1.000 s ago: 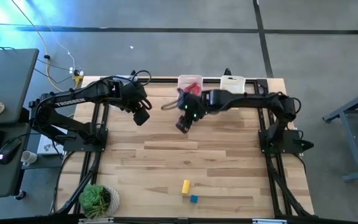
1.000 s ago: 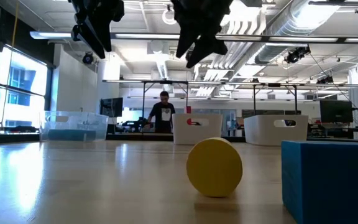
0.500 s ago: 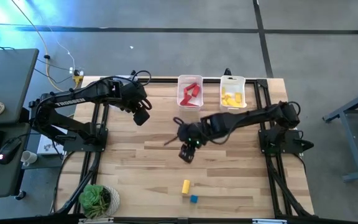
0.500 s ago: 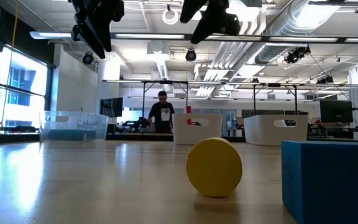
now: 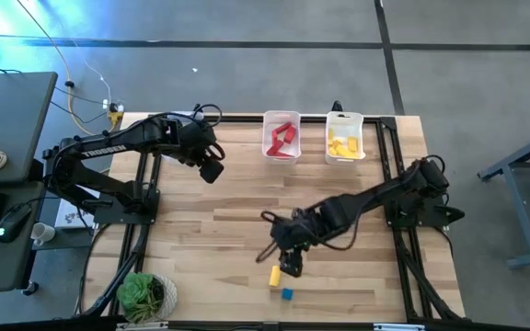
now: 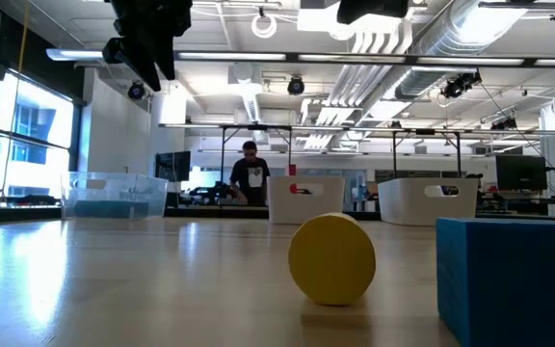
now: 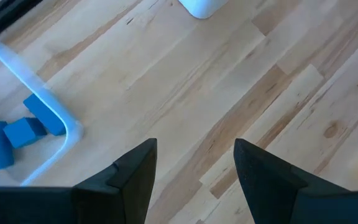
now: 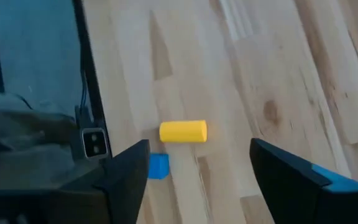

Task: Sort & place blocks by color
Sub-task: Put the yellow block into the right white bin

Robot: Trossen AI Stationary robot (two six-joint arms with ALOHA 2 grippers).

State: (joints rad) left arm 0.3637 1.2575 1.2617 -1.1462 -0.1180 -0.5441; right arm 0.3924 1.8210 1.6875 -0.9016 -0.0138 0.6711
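Note:
A yellow block (image 5: 274, 275) and a small blue block (image 5: 286, 294) lie on the wooden table near its near edge. They show large in the low view, the yellow block (image 6: 332, 258) end-on and the blue block (image 6: 511, 280) to its right. My right gripper (image 5: 290, 265) hangs open above the table beside them. Its wrist view looks down on the yellow block (image 8: 183, 131) and the blue block (image 8: 158, 166) between the spread fingers (image 8: 199, 149). My left gripper (image 5: 212, 170) waits open at the far left, near blue blocks (image 7: 23, 130) in a clear bin (image 7: 48, 109).
A bin with red blocks (image 5: 282, 136) and a bin with yellow blocks (image 5: 344, 138) stand at the table's far edge. A potted plant (image 5: 145, 296) sits at the near left corner. Bare wood (image 5: 210, 230) lies between the arms. A person (image 6: 250, 178) stands in the room beyond.
My right gripper has swung from the red bin at the far edge across the table toward the near edge. It now hangs over the yellow and blue blocks. The blocks on the table have not moved.

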